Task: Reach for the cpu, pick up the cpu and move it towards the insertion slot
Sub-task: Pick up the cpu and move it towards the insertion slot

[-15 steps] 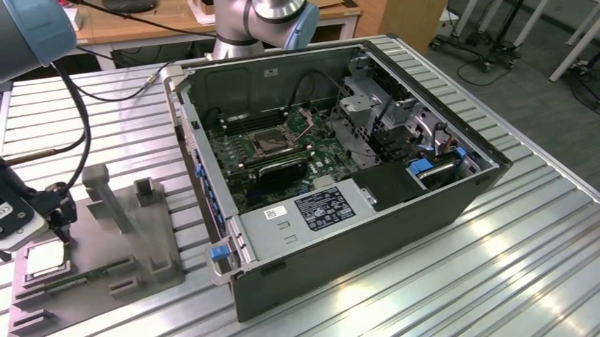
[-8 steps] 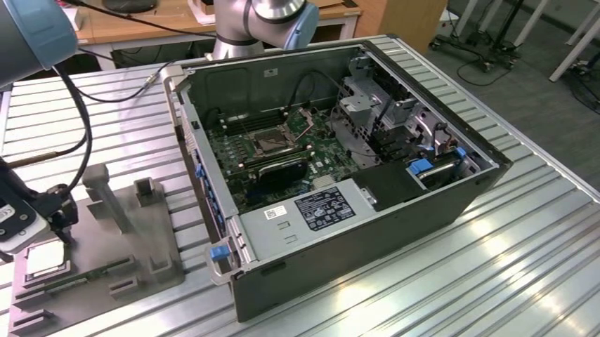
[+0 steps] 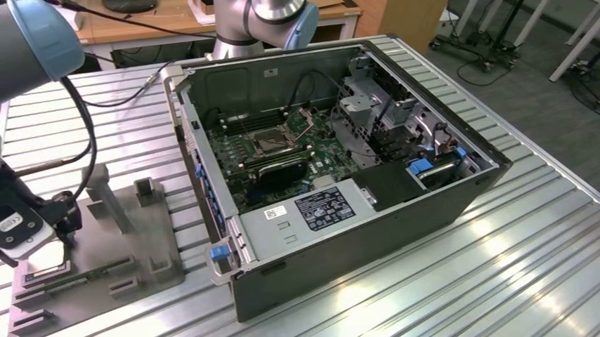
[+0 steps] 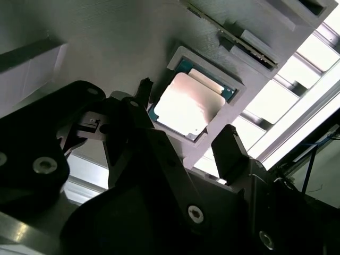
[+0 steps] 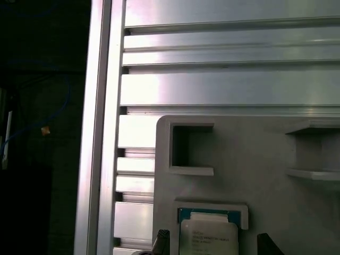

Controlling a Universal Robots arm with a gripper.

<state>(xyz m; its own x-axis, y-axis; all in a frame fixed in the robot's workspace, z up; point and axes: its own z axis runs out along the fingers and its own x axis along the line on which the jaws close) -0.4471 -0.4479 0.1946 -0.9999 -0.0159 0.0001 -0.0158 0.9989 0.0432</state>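
Directly beneath the black two-fingered tool (image 4: 186, 114), the small square cpu with its pale silvery metal top (image 4: 187, 103) lies flat in a recess of the gray fixture plate (image 4: 106, 42). Its fingers (image 4: 229, 146) stand wide apart, one on each side of the chip, gripping nothing.

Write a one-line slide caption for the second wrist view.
Gripper poised over the cpu, which lies in its pocket on the gray fixture plate, jaws open to either side.

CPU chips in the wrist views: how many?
1. The cpu lies in its framed pocket on the gray fixture plate, between the gripper's open fingers. Others could be hidden.
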